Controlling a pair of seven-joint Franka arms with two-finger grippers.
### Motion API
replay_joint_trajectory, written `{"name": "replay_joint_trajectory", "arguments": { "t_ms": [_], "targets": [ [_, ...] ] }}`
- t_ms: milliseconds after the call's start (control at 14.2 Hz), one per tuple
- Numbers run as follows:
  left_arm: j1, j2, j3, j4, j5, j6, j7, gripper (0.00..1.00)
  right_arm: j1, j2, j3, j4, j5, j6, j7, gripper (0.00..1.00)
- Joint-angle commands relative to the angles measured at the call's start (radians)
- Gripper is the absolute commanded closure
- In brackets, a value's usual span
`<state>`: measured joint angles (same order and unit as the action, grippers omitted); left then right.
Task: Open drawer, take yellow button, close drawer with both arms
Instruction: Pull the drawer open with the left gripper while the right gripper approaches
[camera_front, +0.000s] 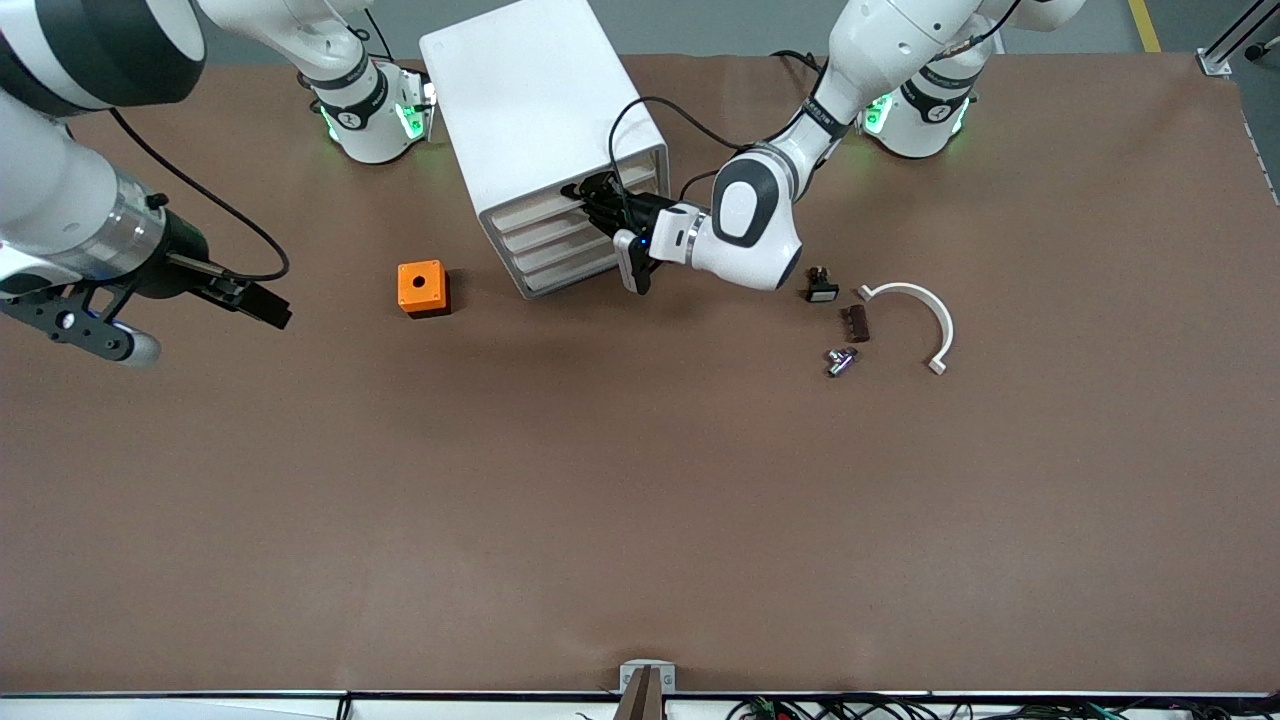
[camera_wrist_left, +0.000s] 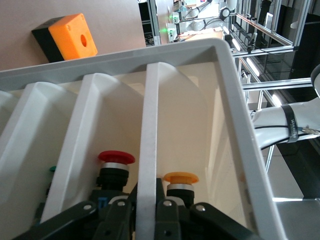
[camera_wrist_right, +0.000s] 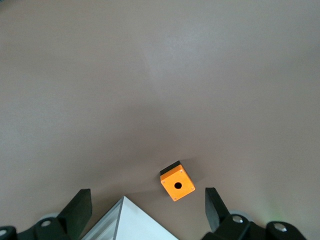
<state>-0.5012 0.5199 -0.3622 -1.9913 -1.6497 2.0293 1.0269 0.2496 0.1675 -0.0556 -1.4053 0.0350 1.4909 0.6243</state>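
Spanning the whole scene, the brown worktop (camera_front: 640, 500) carries a tall white cabinet (camera_front: 530, 110) near its edge where the robot bases stand, turned so that its stacked drawers face the left arm's end and partly the front camera. At its face the left arm reaches in level with the top drawer (camera_wrist_left: 235, 90), presumably because a sideways pull is the way to slide that tray out. The left tool (camera_front: 600, 200) has its fingers together, clamped on a white divider rib (camera_wrist_left: 150, 150) of that drawer, which gives it a purchase on the tray itself. The right arm moves high up over the worktop at its own end; the right tool (camera_wrist_right: 147, 210) hangs with its fingers spread wide and nothing between them, likely kept clear until picking is called for. On the worktop beside the cabinet, toward the right arm's end, sits an orange cube (camera_front: 423, 287) with a hole. A white curved bracket (camera_front: 925, 320) and a few small parts lie toward the left arm's end. Inside the drawer, the button (camera_wrist_left: 180, 182) with its orange-yellow cap stands in the compartment just beside the gripped rib, close against the left tool's fingers, while a red-capped button (camera_wrist_left: 115, 165) stands in the compartment next to it, across that rib.
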Motion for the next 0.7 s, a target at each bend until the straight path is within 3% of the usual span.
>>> {"name": "replay_joint_trajectory", "arguments": {
  "t_ms": [0,634],
  "targets": [
    [0.004,0.003,0.000,-0.003,-0.019,0.031,0.015,0.96,0.045,0.000,-0.006,0.008,0.014,-0.011,0.093,0.00],
    [0.085,0.032,0.014,0.054,0.010,0.020,-0.057,0.98,0.207,0.004,-0.006,0.009,0.046,0.009,0.406,0.00]
  ]
}}
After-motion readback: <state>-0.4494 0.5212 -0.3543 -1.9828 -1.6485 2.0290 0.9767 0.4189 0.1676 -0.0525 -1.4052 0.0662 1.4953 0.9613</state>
